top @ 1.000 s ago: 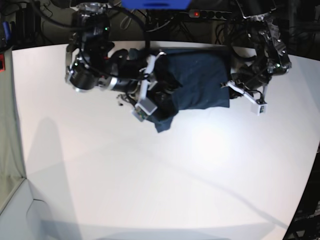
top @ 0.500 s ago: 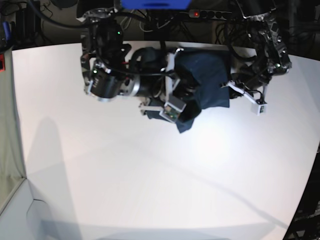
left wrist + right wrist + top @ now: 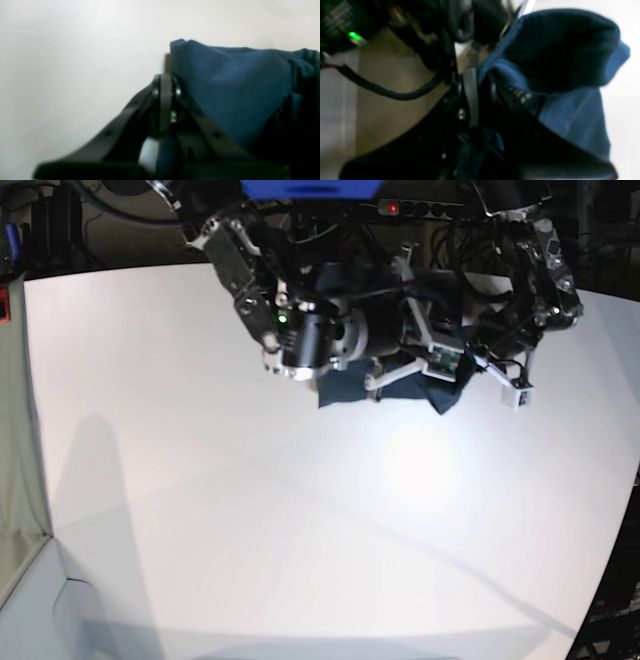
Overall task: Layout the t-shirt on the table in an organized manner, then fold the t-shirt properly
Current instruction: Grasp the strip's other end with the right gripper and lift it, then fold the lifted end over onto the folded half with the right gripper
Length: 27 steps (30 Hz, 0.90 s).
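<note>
The dark navy t-shirt lies bunched at the back of the white table, mostly hidden under my arms. My right gripper reaches across it from the view's left and is shut on a fold of the cloth. In the right wrist view that gripper pinches the t-shirt, pale label marks showing by the fingers. My left gripper sits at the shirt's right edge, close to the right one. In the left wrist view it is shut, with the t-shirt draped up against its tip.
Dark cables and a power strip run along the table's back edge, right behind both arms. A white camera block hangs from the left arm. The table's curved edge falls away at the right.
My right arm has swung from the shirt's left side across to its right, carrying cloth over toward the left gripper. The left arm has stayed where it was.
</note>
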Each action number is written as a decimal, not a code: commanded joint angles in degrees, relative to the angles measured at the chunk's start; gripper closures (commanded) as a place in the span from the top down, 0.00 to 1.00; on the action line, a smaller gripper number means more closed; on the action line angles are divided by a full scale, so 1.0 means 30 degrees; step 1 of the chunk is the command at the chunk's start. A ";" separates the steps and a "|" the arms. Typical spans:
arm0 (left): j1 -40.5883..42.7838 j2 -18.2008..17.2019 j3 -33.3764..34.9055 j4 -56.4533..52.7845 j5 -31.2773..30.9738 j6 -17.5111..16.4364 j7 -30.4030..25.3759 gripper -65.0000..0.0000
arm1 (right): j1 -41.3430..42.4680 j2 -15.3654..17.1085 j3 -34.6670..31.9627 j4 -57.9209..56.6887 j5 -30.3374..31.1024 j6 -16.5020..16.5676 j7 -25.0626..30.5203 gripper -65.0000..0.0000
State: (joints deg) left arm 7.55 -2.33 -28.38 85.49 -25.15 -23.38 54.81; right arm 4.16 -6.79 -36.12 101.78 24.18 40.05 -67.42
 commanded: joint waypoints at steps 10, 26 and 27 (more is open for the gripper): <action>0.0135 -0.0001 -0.1514 0.0645 0.0690 0.0246 0.0881 0.00 | 0.1000 -0.0243 0.0010 -0.0651 0.0363 -0.0018 0.1095 0.00; 0.1307 -0.1114 -0.1690 0.5715 0.2507 0.0246 0.0911 0.00 | 0.1499 -0.0185 0.0040 -0.0827 0.0334 -0.0018 0.1213 0.00; 0.1424 -0.1231 -0.1895 0.5832 0.3005 0.0246 0.0911 0.00 | 0.1616 -0.0185 0.0040 -0.0915 0.0334 -0.0018 0.1359 0.00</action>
State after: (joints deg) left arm 12.05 -5.48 -33.93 101.75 -15.40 -22.52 58.50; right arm 7.75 -6.52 -36.03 98.28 23.99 40.05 -65.36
